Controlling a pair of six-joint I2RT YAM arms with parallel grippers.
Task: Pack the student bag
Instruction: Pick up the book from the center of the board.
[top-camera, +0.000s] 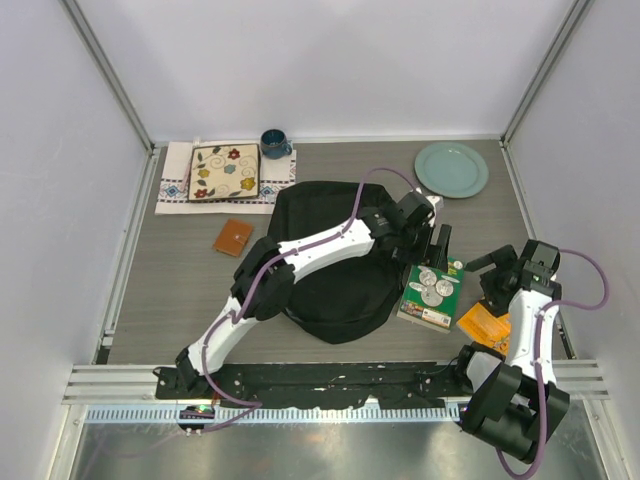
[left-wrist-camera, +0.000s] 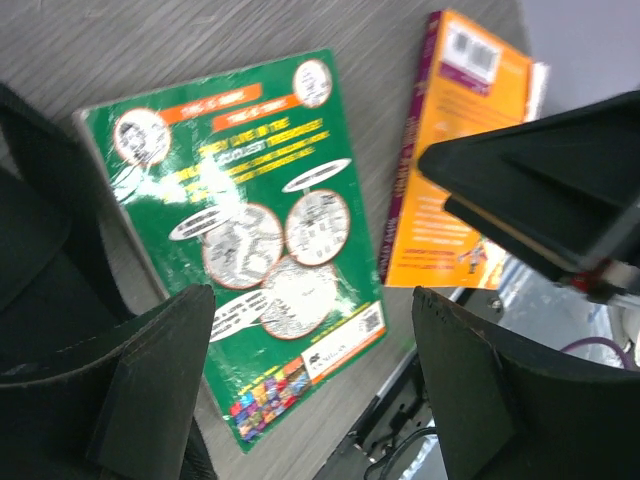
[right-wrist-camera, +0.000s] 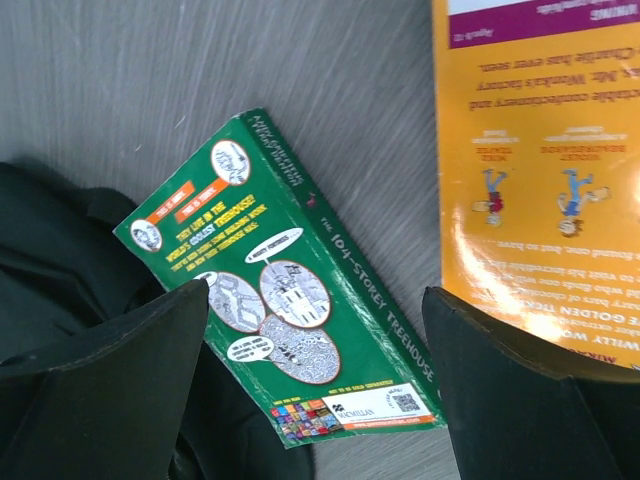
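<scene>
Left end effector (left-wrist-camera: 312, 300) and right end effector (right-wrist-camera: 315, 300) hang open near the green book (left-wrist-camera: 235, 200).

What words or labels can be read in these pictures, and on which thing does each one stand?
"104-STOREY TREEHOUSE": spine of the green book.
"MACMILLAN": bottom corner of its back cover.
"WILLY WO", upside down and cut off by the frame: back cover of the orange book.
Remaining print on both covers: too small or blurred to read.
</scene>
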